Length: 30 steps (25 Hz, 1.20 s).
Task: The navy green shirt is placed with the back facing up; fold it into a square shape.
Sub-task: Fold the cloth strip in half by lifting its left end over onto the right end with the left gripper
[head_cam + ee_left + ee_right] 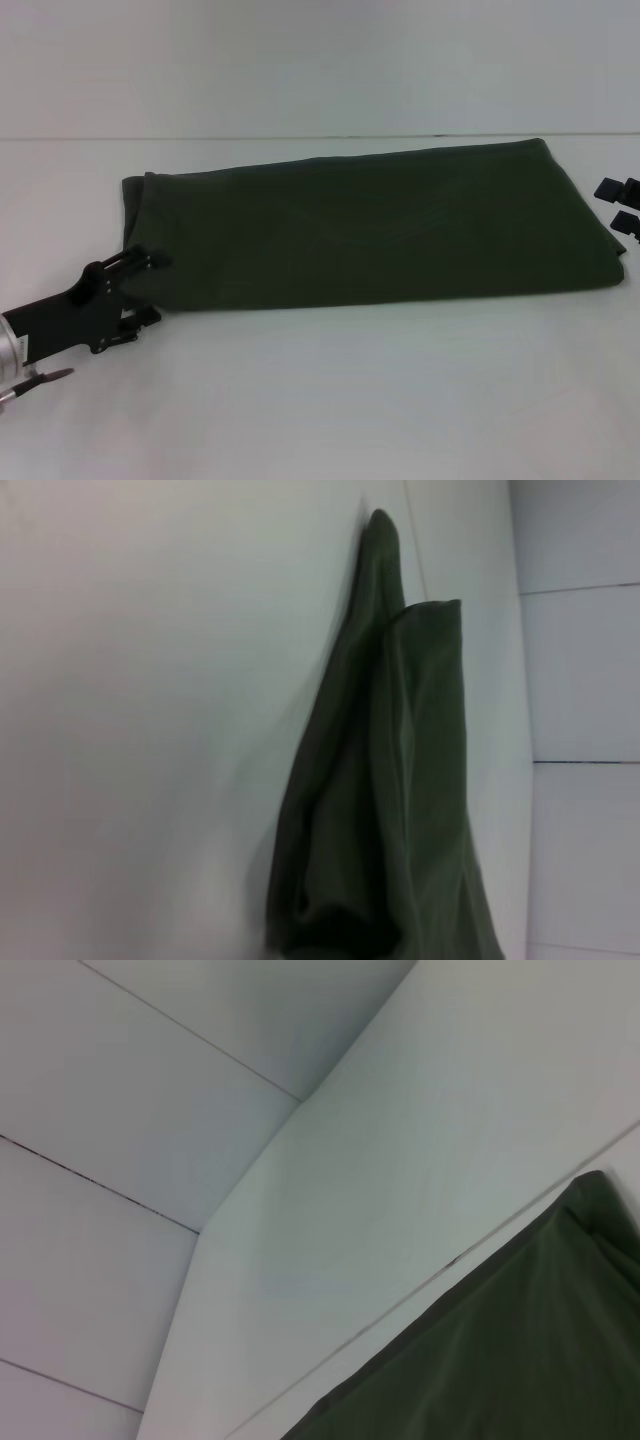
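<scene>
the left gripper [143, 288] sits at the near left corner of the navy green shirt [370, 225], its two black fingers spread, one finger above the cloth edge and one below; whether they already touch the fabric cannot be told. the right gripper [620, 205] shows only as black finger parts at the far right edge of the scene, just beside the shirt's right end; whether it is spread or pressed together cannot be told. the shirt lies flat on the white table [330, 400] as a long folded band running left to right, its left end showing stacked layers in the left wrist view [390, 780]. likely risks: the left fingers may catch only the top layer, so the fold splits apart when lifted, and an uneven pull between the two ends could skew the band and spoil the square.
</scene>
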Motion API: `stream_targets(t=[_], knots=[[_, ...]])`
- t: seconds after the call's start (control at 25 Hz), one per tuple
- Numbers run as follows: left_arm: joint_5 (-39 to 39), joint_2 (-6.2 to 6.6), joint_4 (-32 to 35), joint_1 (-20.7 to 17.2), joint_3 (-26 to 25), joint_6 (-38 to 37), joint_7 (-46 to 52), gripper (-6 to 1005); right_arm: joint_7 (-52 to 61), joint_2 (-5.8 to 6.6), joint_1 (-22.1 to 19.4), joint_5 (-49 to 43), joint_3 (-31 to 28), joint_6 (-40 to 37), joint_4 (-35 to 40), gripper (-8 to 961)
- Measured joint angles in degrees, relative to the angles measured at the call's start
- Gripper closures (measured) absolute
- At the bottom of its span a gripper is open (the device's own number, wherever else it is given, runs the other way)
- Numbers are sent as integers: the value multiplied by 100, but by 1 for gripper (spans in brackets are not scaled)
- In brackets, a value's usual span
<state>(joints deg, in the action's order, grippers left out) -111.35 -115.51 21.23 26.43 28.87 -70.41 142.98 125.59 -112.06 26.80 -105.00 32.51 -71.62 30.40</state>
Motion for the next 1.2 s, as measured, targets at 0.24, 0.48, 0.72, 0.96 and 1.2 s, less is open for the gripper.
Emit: stream_targets(t=[0.24, 0.48, 0.72, 0.96, 1.2], knots=[[-9, 23, -14, 170, 338, 404, 205, 120, 1, 0, -30, 0, 0, 7, 0, 158], [-9, 5, -66, 307, 365, 686, 238, 124, 0, 0, -75, 1, -57, 0, -2, 158], [63, -108, 9, 406, 344, 912, 141, 128, 0, 0, -105, 1, -72, -12, -6, 159], [24, -162, 32, 495, 391, 985, 20, 132, 0, 0, -117, 4, -92, -32, -8, 158], [59, -193, 78, 467, 361, 992, -217, 136, -8, 0, -116, 7, -125, -30, -8, 159]])
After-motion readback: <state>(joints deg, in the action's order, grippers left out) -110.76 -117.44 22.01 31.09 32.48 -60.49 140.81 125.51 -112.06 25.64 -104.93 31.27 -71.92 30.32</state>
